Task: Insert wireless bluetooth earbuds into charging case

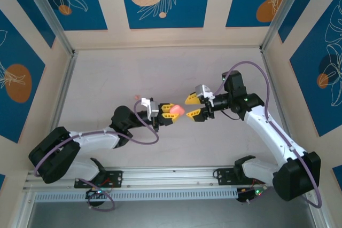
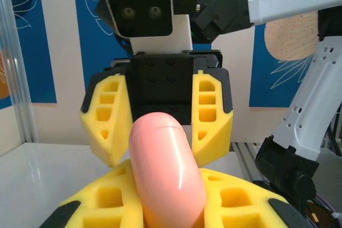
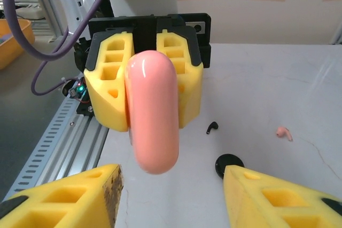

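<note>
Surroundings: pale table (image 1: 107, 73) inside cream walls with blue leaf panels; both arms are bolted at its near edge.
Left gripper (image 1: 166, 111): fingers clamped on the pink charging case (image 3: 152, 110), held in the air over the table's middle with its rounded end toward the other arm.
Right gripper (image 1: 192, 107): fingers spread wide either side of the case's free end, gripping nothing.
Earbud (image 3: 212, 127): one black bud lies on the table, farther from the near edge than the held case.
Progress: early. The case looks closed, so opening it likely comes first, and no bud is seated.
Nearby: a black disc (image 3: 229, 163) lies near the bud and a tiny pink piece (image 3: 284, 132) a little apart.
Obstacles: the disc could crowd a pinch on the bud.
</note>
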### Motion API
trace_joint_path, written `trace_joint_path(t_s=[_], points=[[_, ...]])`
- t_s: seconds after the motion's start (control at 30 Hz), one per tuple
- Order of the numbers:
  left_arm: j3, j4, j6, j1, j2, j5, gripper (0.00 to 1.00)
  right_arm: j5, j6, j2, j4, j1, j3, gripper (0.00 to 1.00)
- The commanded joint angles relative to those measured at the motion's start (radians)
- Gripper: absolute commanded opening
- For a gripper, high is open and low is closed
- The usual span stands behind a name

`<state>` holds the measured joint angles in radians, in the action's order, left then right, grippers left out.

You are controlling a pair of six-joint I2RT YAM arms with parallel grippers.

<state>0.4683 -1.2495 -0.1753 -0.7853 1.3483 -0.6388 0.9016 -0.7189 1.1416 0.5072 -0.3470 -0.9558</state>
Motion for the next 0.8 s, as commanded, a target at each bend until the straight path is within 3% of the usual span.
trace_joint_path(t_s=[0.0,0.63,0.77], points=[[0.036,-0.052,-0.009,0.012,0.019,-0.053,0.11,0.047,-0.104,0.036,0.101,-0.018,-0.058,0.52],[0.089,-0.157,-0.071,0.073,0.112,-0.108,0.11,0.113,-0.220,0.215,0.267,-0.029,-0.206,0.34],[0.094,-0.157,-0.070,0.080,0.110,-0.110,0.12,0.126,-0.227,0.236,0.278,-0.022,-0.225,0.24]])
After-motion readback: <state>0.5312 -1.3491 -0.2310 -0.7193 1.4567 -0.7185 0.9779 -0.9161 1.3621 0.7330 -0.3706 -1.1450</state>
